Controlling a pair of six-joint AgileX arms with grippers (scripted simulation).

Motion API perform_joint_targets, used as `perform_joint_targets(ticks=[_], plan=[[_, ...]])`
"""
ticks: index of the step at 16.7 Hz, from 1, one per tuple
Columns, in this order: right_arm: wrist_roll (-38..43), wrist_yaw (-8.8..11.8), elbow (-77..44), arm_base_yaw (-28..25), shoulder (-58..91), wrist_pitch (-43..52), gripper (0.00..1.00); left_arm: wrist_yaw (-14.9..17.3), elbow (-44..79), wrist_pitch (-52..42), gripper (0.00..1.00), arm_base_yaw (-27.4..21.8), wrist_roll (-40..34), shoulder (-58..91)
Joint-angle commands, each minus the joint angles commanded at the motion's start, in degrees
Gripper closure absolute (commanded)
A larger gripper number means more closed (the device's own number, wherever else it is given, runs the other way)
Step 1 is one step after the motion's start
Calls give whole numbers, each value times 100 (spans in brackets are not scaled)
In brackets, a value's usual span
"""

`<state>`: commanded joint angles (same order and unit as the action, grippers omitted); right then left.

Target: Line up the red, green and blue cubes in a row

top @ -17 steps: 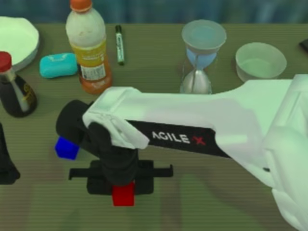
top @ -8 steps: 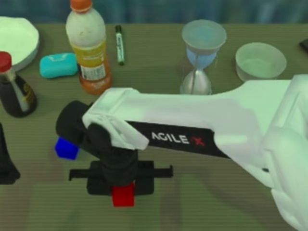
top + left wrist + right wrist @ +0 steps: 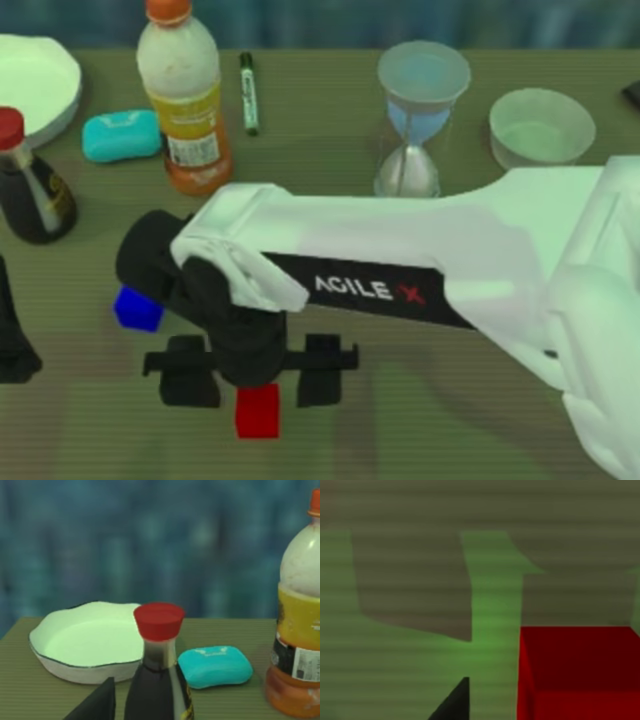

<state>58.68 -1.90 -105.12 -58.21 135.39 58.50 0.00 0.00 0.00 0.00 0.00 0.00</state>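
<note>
The red cube (image 3: 257,411) sits on the table near the front edge. My right gripper (image 3: 252,378) hovers over it, open, its two black fingers (image 3: 190,372) spread wide on either side and not touching it. The right wrist view shows the red cube (image 3: 577,672) close up beside one dark fingertip (image 3: 455,702). The blue cube (image 3: 137,308) lies to the left, partly covered by the right arm's black wrist. The green cube is hidden. My left arm (image 3: 14,340) stays parked at the table's left edge.
Along the back stand a white plate (image 3: 40,75), a soy sauce bottle (image 3: 30,190), a teal soap bar (image 3: 120,135), an orange drink bottle (image 3: 185,95), a marker (image 3: 248,92), an hourglass (image 3: 418,115) and a pale bowl (image 3: 542,125).
My right gripper's fingers have spread apart and let go of the red cube, which now rests free on the table. The left arm has not moved.
</note>
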Motion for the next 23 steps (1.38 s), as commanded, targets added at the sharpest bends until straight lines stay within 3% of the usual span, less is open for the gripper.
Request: perform_joint_targets(ticks=[9,16,23], plan=[[-1,0,-20,10,-6,20,0,0,0,0,0,0,0,0],[22,5,-914,-55,-301,1250,0,0,0,0,0,0,0,0],[-21,-16,-948,-4,-388,1314,0,2,49,-32,0,-14,-5,48]])
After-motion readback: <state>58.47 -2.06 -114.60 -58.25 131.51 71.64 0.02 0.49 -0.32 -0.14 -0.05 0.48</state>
